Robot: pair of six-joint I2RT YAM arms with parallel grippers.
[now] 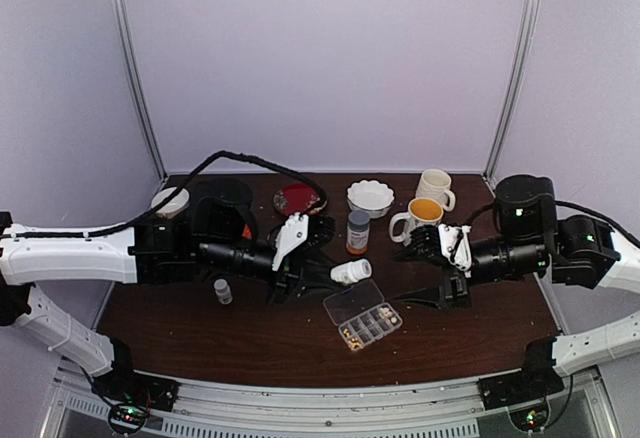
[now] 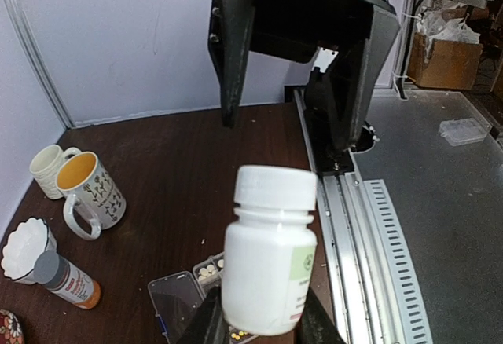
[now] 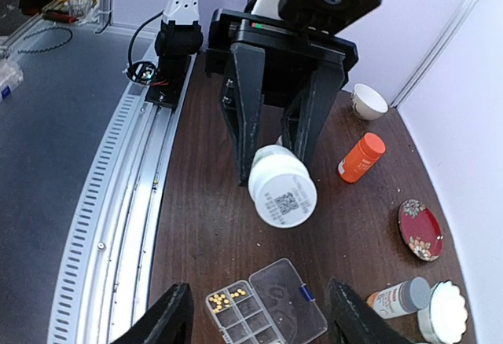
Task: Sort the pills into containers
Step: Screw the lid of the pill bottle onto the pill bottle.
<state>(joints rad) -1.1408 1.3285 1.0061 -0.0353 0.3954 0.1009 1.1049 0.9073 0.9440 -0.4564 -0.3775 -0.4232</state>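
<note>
A white bottle (image 2: 269, 261) was pinched in the left gripper (image 1: 335, 273) and held level above the table (image 1: 200, 328). Its capped end was turned toward the right gripper (image 2: 284, 128), judged as presented so the cap could be taken off. The right gripper's jaws were spread with nothing held, lined up just short of the cap.

The organiser box (image 1: 362, 315) was set lid-open just below the bottle, probably so contents could be dropped straight in. Some pills (image 3: 222, 298) were seen inside: tan-yellow in one end compartment, paler ones at the other end. Several compartments looked bare.

Room: the gap between the grippers was unobstructed. A grey-capped bottle (image 1: 357, 231) and a yellow-lined mug (image 1: 415, 218) were crowded in behind. The front table edge was near the box.
</note>
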